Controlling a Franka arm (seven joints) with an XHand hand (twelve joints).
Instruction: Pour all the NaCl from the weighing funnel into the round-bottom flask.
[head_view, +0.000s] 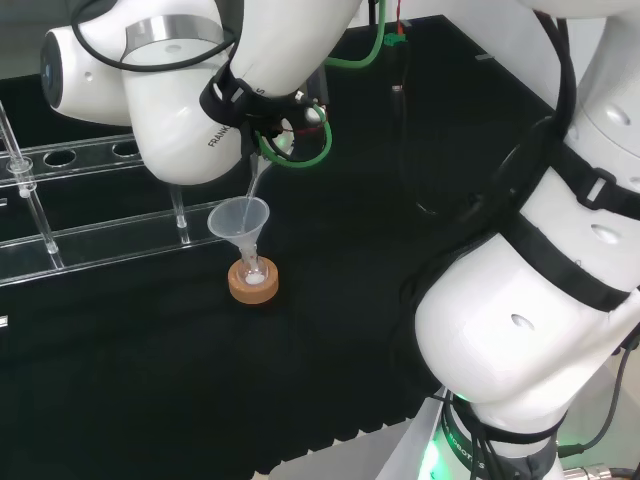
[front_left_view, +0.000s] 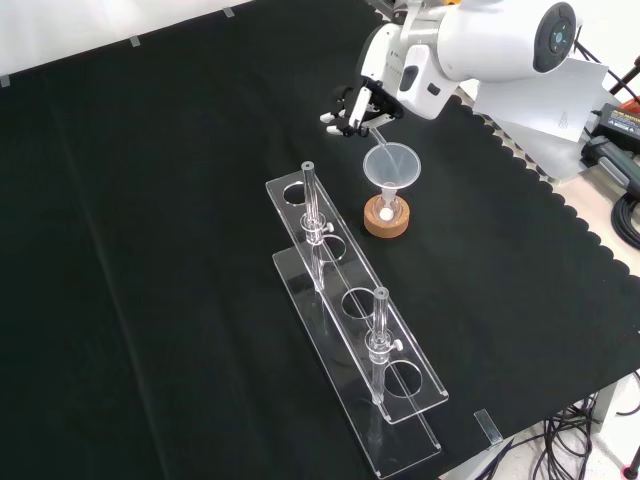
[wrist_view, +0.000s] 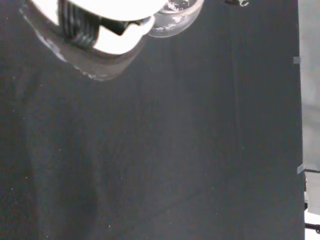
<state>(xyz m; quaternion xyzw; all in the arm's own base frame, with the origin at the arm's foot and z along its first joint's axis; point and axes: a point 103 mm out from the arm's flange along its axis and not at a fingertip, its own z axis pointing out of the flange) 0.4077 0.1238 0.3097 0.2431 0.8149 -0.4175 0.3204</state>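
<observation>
black cloth (front_left_view: 180, 250), tan cork ring (front_left_view: 386, 222)

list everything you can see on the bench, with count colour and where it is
cork ring: one, tan, on the cloth right of the rack's far end in the front view
round-bottom flask: one, clear, on the cork ring, white powder inside
funnel: one, clear, standing in the flask's neck
weighing funnel: one, clear, tilted with its thin tip over the funnel's mouth, held by the hand
rack: one, clear, round holes, two upright posts, mid-cloth in the front view
cloth: one, black, covering the bench
arm: white links, right side of the head view
hand: black and white, above the funnel, fingers pinching the weighing funnel
</observation>
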